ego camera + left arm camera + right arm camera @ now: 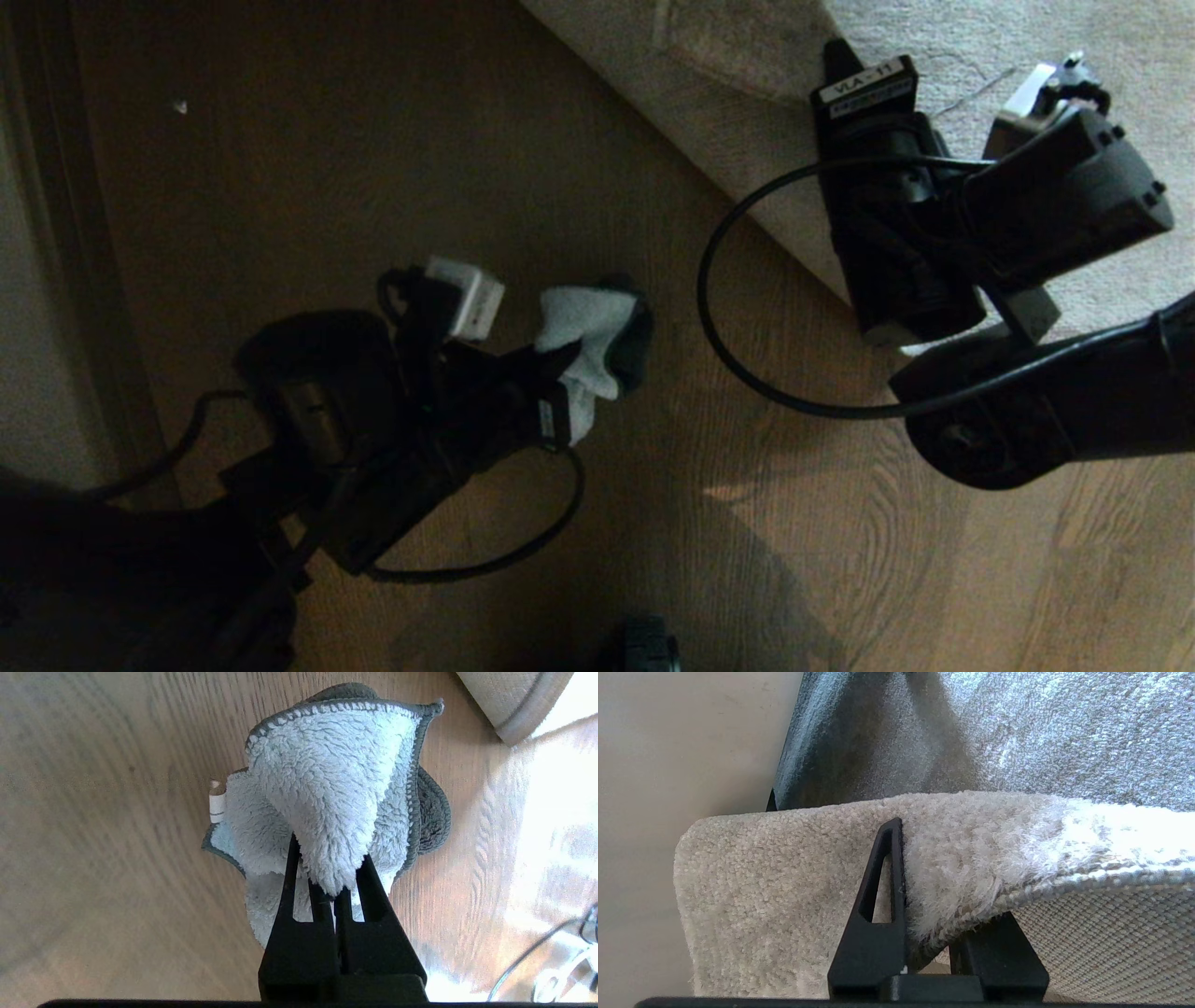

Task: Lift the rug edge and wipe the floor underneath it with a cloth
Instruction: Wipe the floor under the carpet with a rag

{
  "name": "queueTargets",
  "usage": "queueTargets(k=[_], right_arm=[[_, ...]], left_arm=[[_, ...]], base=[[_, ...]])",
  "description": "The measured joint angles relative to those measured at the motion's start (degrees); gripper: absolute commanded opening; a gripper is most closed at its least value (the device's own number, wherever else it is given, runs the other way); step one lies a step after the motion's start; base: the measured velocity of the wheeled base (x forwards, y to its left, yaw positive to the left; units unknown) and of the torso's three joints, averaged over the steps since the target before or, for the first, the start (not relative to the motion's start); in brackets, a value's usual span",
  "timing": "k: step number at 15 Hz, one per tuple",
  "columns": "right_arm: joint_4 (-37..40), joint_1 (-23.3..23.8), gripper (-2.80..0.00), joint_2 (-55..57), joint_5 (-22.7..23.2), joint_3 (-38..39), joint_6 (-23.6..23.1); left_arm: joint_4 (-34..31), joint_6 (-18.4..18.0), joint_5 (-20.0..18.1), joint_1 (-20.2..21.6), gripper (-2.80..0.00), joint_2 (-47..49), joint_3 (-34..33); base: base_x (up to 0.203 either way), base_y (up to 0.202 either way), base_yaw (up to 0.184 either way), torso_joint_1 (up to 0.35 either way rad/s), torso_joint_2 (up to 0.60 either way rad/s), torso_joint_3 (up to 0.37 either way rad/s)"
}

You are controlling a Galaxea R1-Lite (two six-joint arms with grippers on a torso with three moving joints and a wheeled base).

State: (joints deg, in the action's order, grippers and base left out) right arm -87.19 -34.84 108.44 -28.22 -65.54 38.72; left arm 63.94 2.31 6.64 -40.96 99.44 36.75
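Observation:
My left gripper point(569, 373) point(329, 858) is shut on the cloth point(583, 322) point(327, 774), a fluffy pale grey rag with a darker stitched hem. The rag bunches out past the fingertips, just above the brown wood-grain floor point(373, 168) point(93, 812). To the right, my right gripper point(837, 56) point(938, 858) is shut on the rug edge point(667, 126) point(1017, 896). One finger point(887, 877) lies on the beige pile and the other is under the hem. The pinched edge is raised off the floor, showing woven backing point(1111, 942). The rug's border point(514, 704) also shows in the left wrist view.
A pale wall and dark baseboard point(56, 233) run down the left side. Black cables loop from both arms point(709, 308) point(523, 551). A small white speck point(180, 107) lies on the floor. A dark object point(649, 644) sits at the bottom edge. Sunlight falls on the planks at lower right.

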Motion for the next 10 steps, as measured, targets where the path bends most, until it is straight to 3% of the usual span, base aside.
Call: queueTargets(k=[6, 10], right_arm=[[-0.05, 0.22, -2.80, 0.16, 0.02, 0.00, 0.00], [-0.02, 0.33, -2.80, 0.17, 0.01, 0.05, 0.00]], left_arm=[[0.02, -0.01, 0.11, 0.61, -2.80, 7.49, 13.22], [0.01, -0.03, 0.10, 5.36, -2.80, 9.41, 15.17]], base=[[0.000, 0.000, 0.000, 0.000, 0.00, 0.000], [0.000, 0.000, 0.000, 0.000, 0.00, 0.000]])
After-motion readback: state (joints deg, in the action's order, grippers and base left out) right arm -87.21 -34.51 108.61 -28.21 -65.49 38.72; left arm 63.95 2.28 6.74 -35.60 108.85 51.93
